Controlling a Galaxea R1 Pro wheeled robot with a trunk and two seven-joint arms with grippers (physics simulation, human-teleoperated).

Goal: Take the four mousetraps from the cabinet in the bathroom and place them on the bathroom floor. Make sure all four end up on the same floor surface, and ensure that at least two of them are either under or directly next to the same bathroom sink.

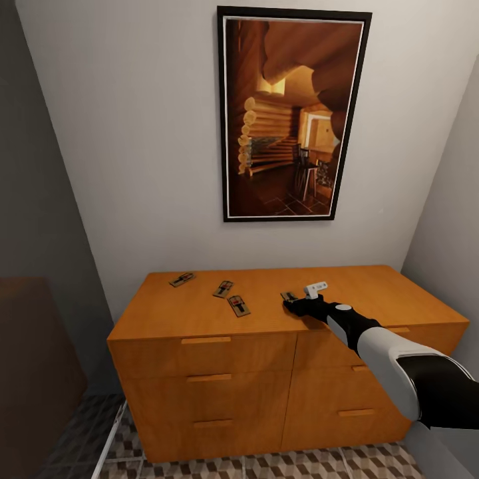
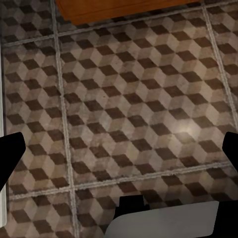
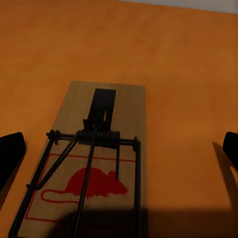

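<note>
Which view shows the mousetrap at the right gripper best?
The right wrist view: the mousetrap lies close up between open fingers, spring and red mouse print clear. The head view shows it small, partly hidden by the right gripper, on the cabinet.

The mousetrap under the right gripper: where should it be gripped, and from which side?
Probably from above, closing across the two long edges of the mousetrap's wooden board. It lies flat on the cabinet top, with wire spring and bar on its upper face. The right gripper is open, fingertips either side of it.
</note>
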